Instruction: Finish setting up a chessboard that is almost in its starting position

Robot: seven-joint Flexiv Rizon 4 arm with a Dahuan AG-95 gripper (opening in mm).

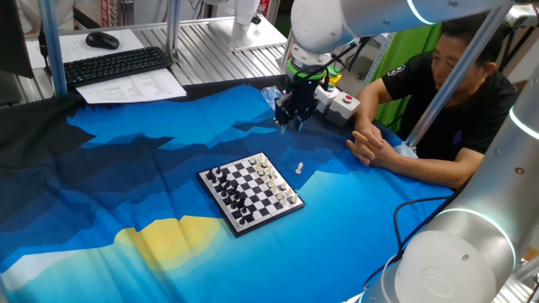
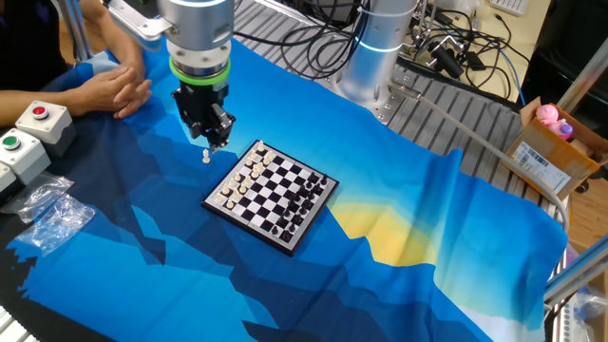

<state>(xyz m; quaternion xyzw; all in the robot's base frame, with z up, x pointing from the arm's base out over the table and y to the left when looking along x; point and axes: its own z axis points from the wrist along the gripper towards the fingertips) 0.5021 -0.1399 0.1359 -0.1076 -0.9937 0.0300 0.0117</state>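
Note:
The chessboard lies on the blue cloth mid-table, with black pieces along its left side and white pieces along its right side. It also shows in the other fixed view. One small white piece stands off the board on the cloth, just right of it; in the other fixed view it is left of the board's far corner. My gripper hangs above the cloth behind that piece, fingers pointing down and a little apart, holding nothing. In the other fixed view the gripper is just above the lone piece.
A person in black sits at the table's far right, hands resting on the cloth near the gripper. A box with red and green buttons and a clear plastic bag lie nearby. A second arm's base stands behind the table. A keyboard is at the back.

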